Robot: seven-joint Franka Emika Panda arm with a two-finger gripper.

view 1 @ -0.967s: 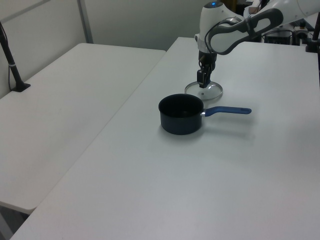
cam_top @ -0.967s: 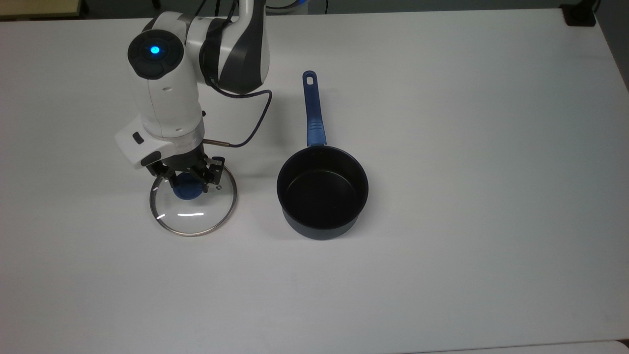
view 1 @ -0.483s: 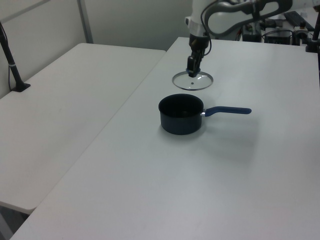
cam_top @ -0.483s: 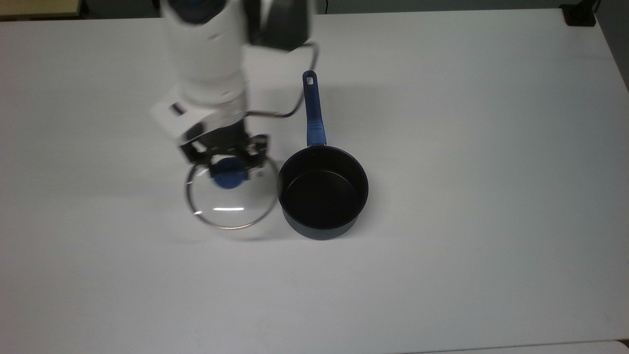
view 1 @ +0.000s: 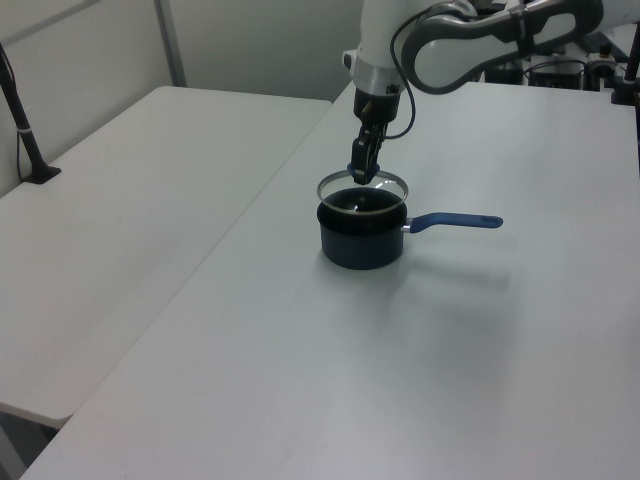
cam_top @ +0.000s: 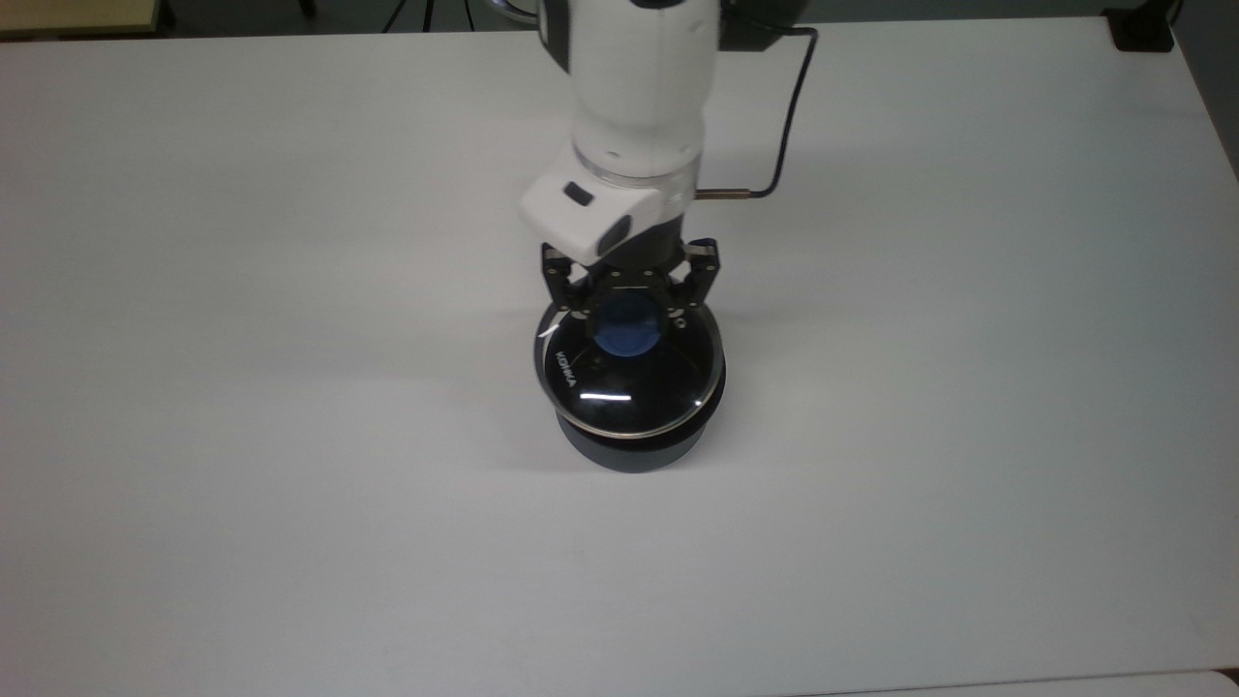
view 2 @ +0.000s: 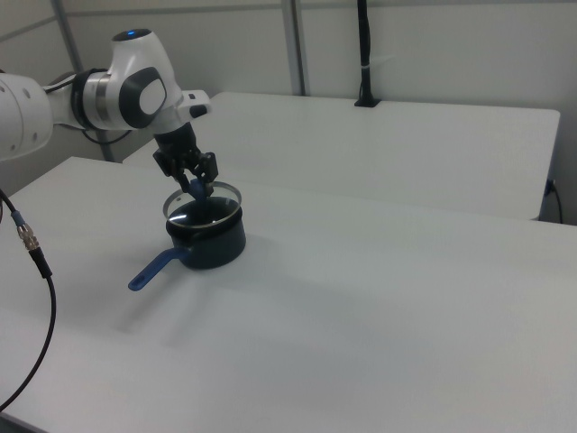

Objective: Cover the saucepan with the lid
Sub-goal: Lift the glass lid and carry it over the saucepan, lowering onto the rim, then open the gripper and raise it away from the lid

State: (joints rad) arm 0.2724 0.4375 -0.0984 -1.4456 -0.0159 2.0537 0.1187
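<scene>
The lid [cam_top: 627,399], clear glass with a metal rim and white "KONKA" lettering, hangs level just above the saucepan's mouth. My gripper [cam_top: 629,325] is shut on its blue knob [cam_top: 627,331]. The dark saucepan [cam_top: 631,453] stands on the white table [cam_top: 290,387], and in the top view my arm hides its handle. In the left view the gripper [view 1: 360,172] holds the lid [view 1: 362,186] over the saucepan [view 1: 362,240], whose blue handle [view 1: 455,221] points to the left view's right. The right view shows the gripper [view 2: 196,185], lid [view 2: 204,200] and saucepan [view 2: 209,242].
A black cable [cam_top: 789,106] loops from the wrist. A second white table [view 1: 130,200] adjoins on the left view's left, with a black post [view 1: 25,130] clamped to it. Another cable [view 2: 36,271] hangs in the right view's near left.
My gripper lifted the lid off the table and carried it to the top view's right, from beside the saucepan to directly over its mouth. The saucepan stayed put.
</scene>
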